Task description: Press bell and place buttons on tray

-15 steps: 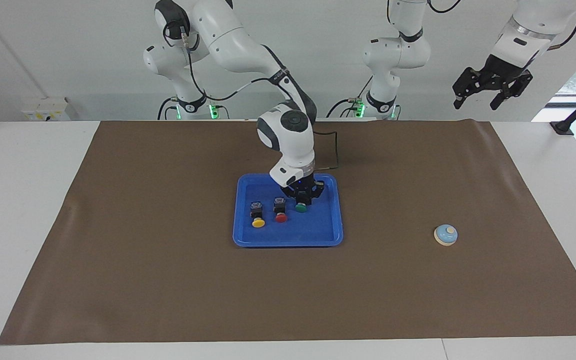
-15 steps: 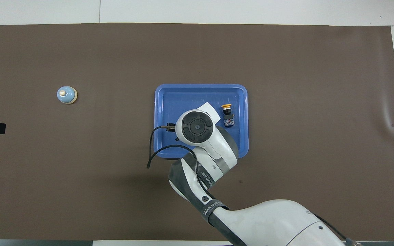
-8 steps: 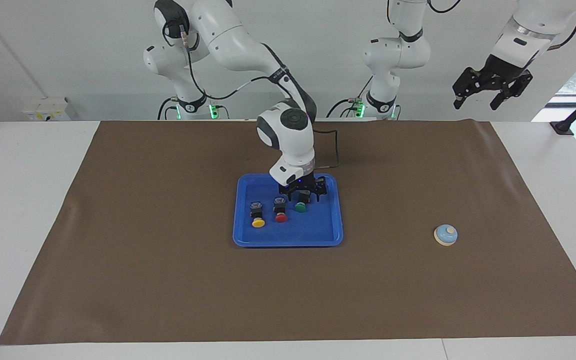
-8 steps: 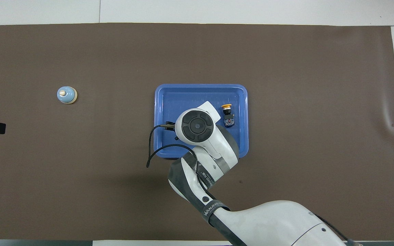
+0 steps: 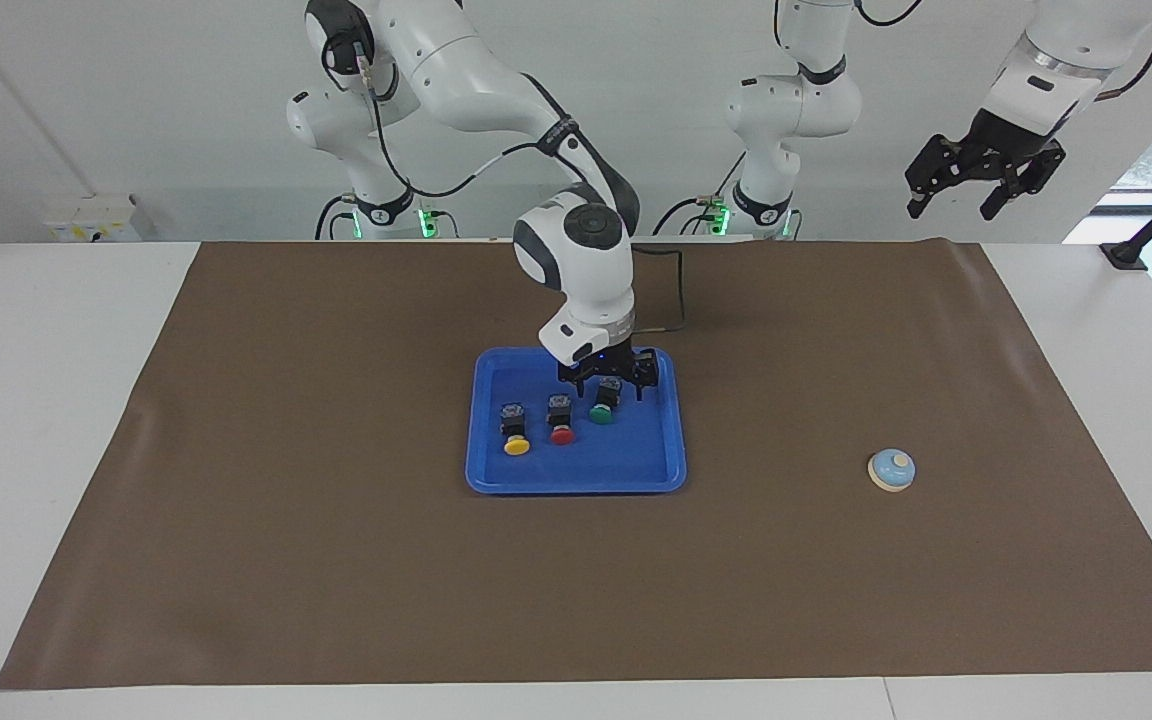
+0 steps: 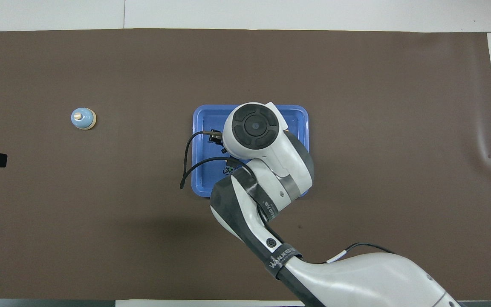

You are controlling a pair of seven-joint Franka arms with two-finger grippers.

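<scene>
The blue tray (image 5: 576, 477) lies mid-mat; its rim also shows in the overhead view (image 6: 205, 111). On it stand three buttons in a row: yellow (image 5: 516, 445), red (image 5: 562, 434) and green (image 5: 602, 411). My right gripper (image 5: 608, 388) hangs open just above the green button, its fingers apart and off it. In the overhead view the right arm hides the buttons. The light blue bell (image 5: 892, 469) sits alone toward the left arm's end and shows in the overhead view too (image 6: 83, 118). My left gripper (image 5: 951, 208) waits open, high above that end.
A brown mat (image 5: 336, 560) covers the table. A black cable (image 5: 674, 300) loops from the right wrist over the tray's edge nearest the bell. A black mount (image 5: 1136, 250) stands at the table corner near the left arm.
My right gripper has opened, let go of the green button on the tray, and risen a little above it. The left arm, bell and other buttons have not moved.
</scene>
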